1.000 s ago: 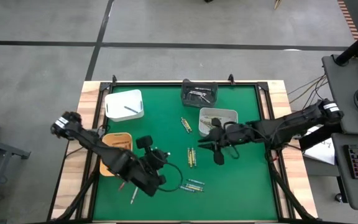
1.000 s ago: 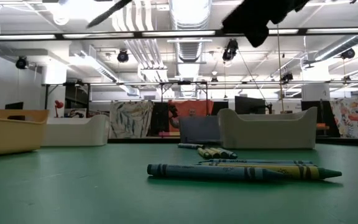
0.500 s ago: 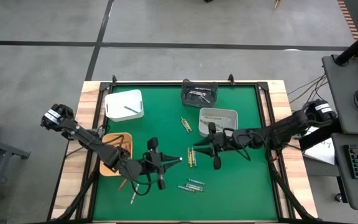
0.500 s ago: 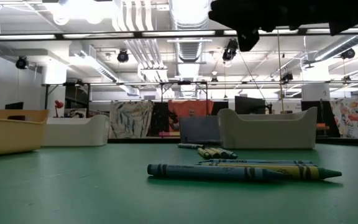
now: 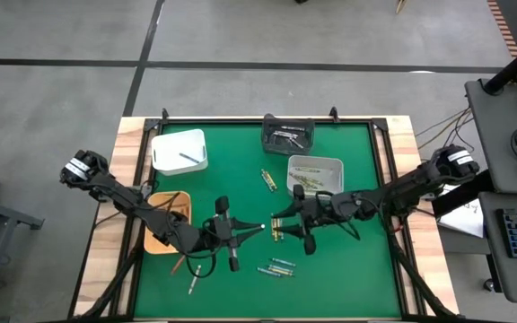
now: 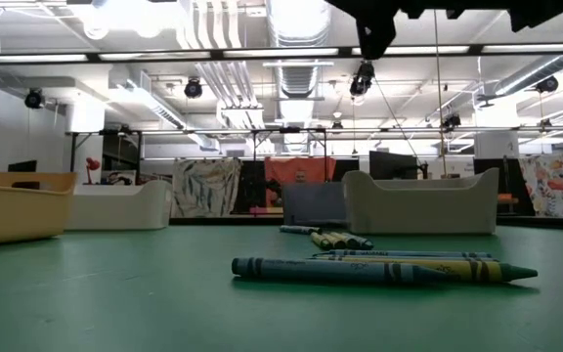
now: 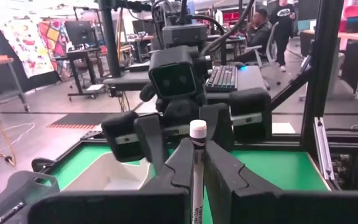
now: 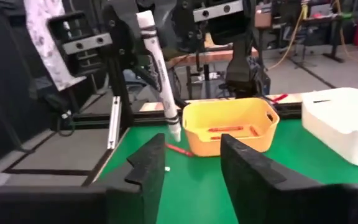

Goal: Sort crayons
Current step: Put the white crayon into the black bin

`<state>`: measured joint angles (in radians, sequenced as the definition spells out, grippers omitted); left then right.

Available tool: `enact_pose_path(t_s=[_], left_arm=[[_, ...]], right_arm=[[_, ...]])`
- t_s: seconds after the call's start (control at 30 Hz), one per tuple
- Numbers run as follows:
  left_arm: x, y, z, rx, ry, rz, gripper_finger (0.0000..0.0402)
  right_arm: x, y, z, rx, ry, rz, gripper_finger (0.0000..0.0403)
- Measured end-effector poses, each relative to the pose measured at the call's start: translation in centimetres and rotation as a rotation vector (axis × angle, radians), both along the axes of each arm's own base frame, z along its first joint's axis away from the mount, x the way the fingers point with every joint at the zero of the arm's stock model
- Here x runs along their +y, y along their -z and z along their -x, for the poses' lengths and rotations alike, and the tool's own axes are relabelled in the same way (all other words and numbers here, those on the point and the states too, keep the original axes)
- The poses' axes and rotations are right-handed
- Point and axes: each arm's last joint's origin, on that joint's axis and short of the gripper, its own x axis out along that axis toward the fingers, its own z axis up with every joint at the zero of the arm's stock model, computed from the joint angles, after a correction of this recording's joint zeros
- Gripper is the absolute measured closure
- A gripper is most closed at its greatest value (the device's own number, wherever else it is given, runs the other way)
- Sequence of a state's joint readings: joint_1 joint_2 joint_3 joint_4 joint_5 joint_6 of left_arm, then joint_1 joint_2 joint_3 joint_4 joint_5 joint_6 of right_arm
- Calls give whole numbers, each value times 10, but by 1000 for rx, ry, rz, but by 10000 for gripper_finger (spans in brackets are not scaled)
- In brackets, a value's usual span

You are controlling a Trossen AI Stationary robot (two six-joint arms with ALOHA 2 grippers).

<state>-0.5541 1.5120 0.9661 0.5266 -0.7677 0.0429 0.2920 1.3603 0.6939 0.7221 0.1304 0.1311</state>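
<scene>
We see the left gripper (image 5: pixel 251 230) above the counter (image 5: pixel 348 278) at about 7 o'clock from its middle, clamped on a white crayon (image 7: pixel 197 163) whose tip points down. The right gripper faces it just beside that tip, its fingers (image 8: pixel 148 167) spread apart and holding nothing. Loose crayons (image 5: pixel 276 226) lie beneath the two grippers, and more (image 5: pixel 279 266) lie at 6 o'clock near the front edge. The yellow bin (image 8: pixel 232 125) at 9 o'clock holds red ones, as far as we can tell. A white bin (image 5: pixel 179 150) sits at 10 o'clock.
</scene>
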Motion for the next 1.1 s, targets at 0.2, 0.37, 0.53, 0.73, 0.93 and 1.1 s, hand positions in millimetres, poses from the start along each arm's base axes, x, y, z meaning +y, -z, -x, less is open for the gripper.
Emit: enact_pose_path(t_s=[0.2,0.37,0.53,0.73,0.93,1.1], left_arm=[[2,-4,-1,-30,-17,24,402],[9,-3,-5,-37,-86,29,401],[9,-5,-5,-50,-87,34,401],[9,-5,-5,-73,-89,90,401],[10,-8,-4,-92,-91,131,395],[12,-9,-4,-89,-93,134,359]], right_arm=[[4,-5,-16,-25,8,58,226],[7,-17,-26,-67,-5,100,224],[9,-24,-38,-87,23,66,237],[12,-13,-55,-5,129,99,295],[15,-13,-66,97,126,138,386],[15,-25,-69,223,140,174,394]])
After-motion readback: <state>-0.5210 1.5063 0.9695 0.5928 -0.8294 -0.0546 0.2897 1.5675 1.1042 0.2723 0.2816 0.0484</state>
